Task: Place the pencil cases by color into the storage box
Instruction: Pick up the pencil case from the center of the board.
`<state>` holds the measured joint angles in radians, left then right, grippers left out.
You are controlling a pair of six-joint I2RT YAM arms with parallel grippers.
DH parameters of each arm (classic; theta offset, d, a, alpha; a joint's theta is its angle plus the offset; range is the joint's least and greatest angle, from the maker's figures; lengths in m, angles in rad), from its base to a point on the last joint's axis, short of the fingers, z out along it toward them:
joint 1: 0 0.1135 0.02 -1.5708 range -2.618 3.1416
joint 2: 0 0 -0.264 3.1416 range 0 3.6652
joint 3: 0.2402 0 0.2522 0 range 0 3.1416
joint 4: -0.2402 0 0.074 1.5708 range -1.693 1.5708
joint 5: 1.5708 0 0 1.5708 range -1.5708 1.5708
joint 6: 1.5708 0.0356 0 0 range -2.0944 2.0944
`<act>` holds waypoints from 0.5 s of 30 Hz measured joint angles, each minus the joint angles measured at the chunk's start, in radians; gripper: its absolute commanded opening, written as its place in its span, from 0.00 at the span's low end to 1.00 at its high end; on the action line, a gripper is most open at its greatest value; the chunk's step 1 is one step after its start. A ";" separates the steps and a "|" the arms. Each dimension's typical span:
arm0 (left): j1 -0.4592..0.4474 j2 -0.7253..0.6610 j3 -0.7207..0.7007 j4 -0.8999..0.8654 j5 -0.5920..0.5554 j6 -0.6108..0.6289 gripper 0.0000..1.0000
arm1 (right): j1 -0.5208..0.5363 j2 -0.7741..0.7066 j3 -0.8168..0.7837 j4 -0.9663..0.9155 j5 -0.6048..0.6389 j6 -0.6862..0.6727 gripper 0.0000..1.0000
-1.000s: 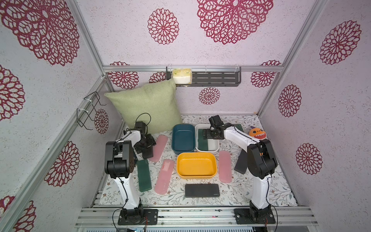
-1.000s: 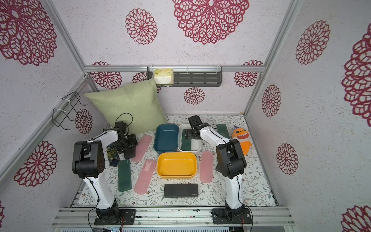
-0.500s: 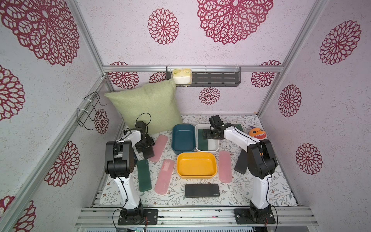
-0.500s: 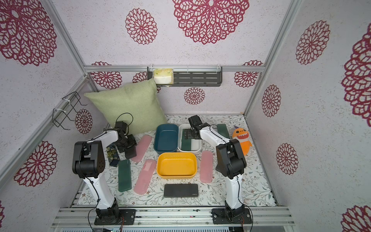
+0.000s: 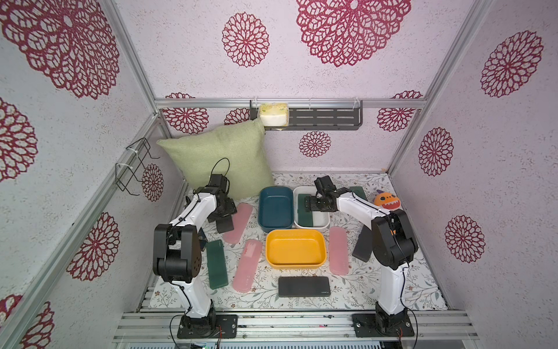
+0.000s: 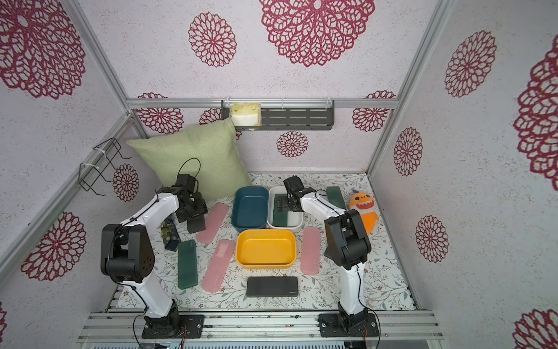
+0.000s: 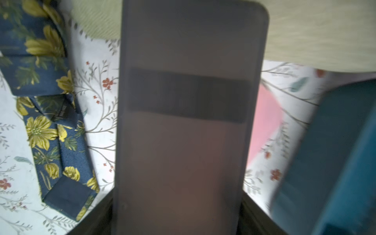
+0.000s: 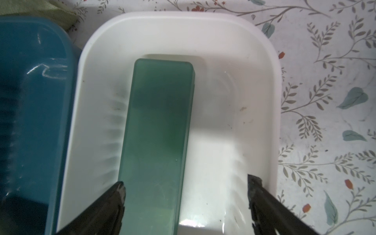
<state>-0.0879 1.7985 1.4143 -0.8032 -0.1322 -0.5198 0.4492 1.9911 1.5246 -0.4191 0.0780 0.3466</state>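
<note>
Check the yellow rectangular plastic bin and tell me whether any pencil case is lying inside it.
No: in a top view the yellow rectangular plastic bin shows only its bare yellow floor, with nothing inside.

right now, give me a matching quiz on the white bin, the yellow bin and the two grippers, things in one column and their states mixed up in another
Things:
1. white bin
2. yellow bin
3. left gripper
4. right gripper

States:
a. shut on a black pencil case
b. empty
c. open, nothing held
d. green pencil case lying inside

Pairs: 1-d, 2-b, 3-a, 4-c
</note>
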 measured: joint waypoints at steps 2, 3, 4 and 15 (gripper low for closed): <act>-0.032 -0.011 0.026 -0.011 0.001 -0.002 0.38 | 0.000 -0.017 -0.016 0.005 -0.005 -0.006 0.96; -0.049 -0.014 0.040 -0.016 0.003 -0.004 0.38 | -0.001 -0.027 -0.024 0.008 -0.006 -0.006 0.96; -0.064 -0.016 0.053 -0.021 0.006 -0.005 0.38 | -0.002 -0.036 -0.032 0.011 -0.007 -0.006 0.96; -0.240 -0.011 0.203 -0.044 0.075 -0.007 0.38 | -0.046 -0.178 -0.120 0.045 -0.012 -0.014 0.96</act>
<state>-0.3283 1.7878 1.6169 -0.8474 -0.0574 -0.5270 0.4030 1.8130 1.4048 -0.3737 0.0662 0.3321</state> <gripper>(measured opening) 0.781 0.960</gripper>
